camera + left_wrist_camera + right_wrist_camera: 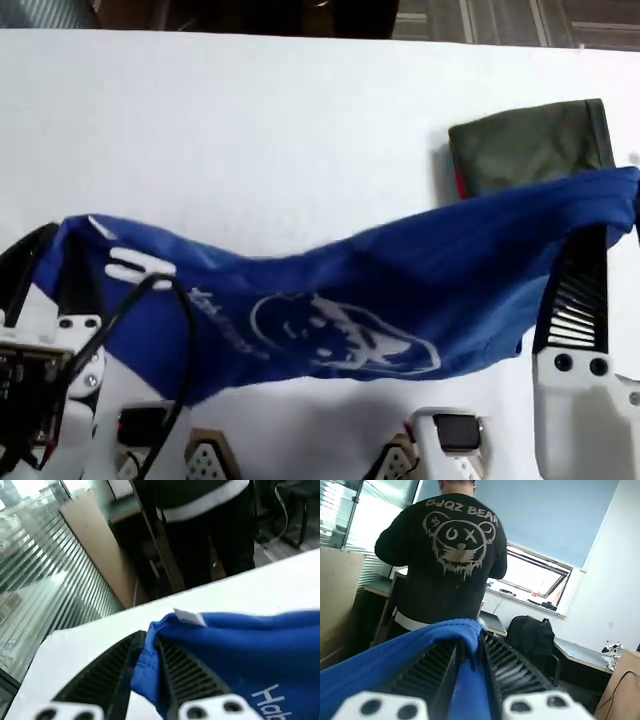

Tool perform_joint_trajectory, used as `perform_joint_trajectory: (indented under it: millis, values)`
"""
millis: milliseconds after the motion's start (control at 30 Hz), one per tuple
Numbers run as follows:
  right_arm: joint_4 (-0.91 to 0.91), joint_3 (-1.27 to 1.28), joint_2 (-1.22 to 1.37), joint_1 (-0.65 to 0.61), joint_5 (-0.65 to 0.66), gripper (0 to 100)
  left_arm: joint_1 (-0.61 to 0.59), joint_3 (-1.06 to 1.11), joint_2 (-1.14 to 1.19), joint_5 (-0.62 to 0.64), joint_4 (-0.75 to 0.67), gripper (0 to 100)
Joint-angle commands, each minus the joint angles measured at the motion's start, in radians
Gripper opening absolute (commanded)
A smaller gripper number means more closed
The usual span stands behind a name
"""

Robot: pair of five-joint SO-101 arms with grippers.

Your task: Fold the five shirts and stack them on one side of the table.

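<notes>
The white table (250, 110) is carrying the work. The blue shirt (400, 270) is hanging stretched across it between the two arms, pulled taut, I judge, so it can go down flat for folding. A folded dark green shirt (530, 145) is lying at the far right, probably starting the stack. The left gripper (150, 636) is clamping the labelled edge and the right gripper (471, 639) is pinching the opposite end, both closed on cloth.

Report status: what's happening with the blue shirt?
Left tool shut on blue shirt, right tool shut on its other end. Shirt stretched between them over table. Folded green shirt behind.
</notes>
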Motion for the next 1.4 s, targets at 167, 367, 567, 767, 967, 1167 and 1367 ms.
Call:
perform_joint_trajectory:
  millis: [167,367,567,767,967,1167,1367]
  values:
    - [-0.022,0.041,0.058,-0.018,-0.011,1.9,-0.011,0.018,0.015,0.003,-0.009,3]
    - [-0.208,0.272,0.145,-0.019,-0.011,1.9,-0.011,0.173,0.15,0.002,-0.169,3]
    - [-0.467,0.511,0.266,-0.019,-0.011,1.9,-0.011,0.208,0.388,0.002,-0.368,3]
    - [-0.713,0.562,0.456,-0.012,-0.003,1.9,-0.011,0.199,0.621,0.002,-0.574,3]
    - [-0.779,0.476,0.705,-0.012,-0.002,1.9,-0.025,0.093,0.795,0.002,-0.655,3]
    - [-0.769,0.396,0.924,-0.013,-0.002,1.9,-0.064,-0.047,1.037,0.003,-0.675,3]
    - [-0.769,0.399,1.052,-0.019,-0.008,1.9,-0.046,-0.068,1.25,0.011,-0.678,3]
